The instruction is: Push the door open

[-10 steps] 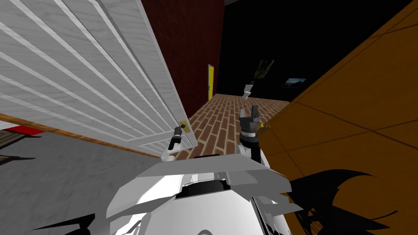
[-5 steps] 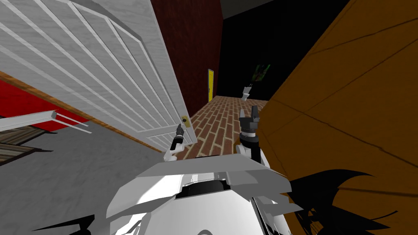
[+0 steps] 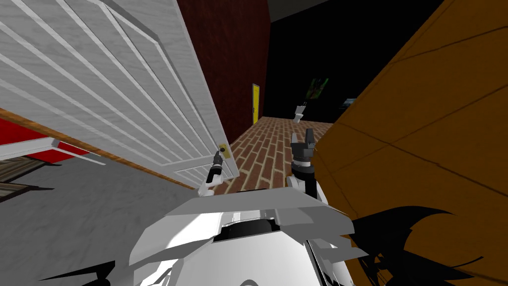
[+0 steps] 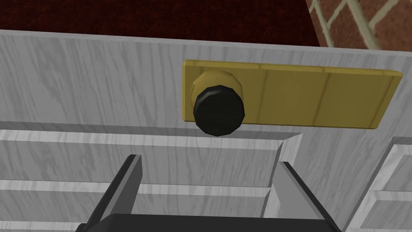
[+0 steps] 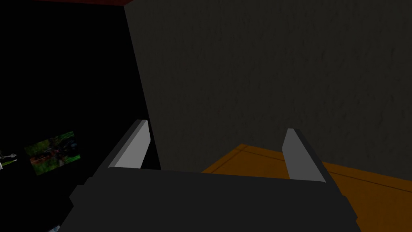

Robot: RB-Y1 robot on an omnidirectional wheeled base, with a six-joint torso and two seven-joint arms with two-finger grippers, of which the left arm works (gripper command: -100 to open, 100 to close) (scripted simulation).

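The door [image 3: 124, 89] is standing ajar, its black knob [image 4: 219, 106] sitting just beyond the left gripper [image 4: 209, 161]. Both it and the right gripper [image 5: 217, 128] are holding fingers apart.

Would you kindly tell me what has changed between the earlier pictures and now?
My view turned a little, bringing more of a red surface into sight past the white door. The left pincer edged closer to the black knob, open, gripping nothing. The right pincer stayed raised and open beside the orange wall.
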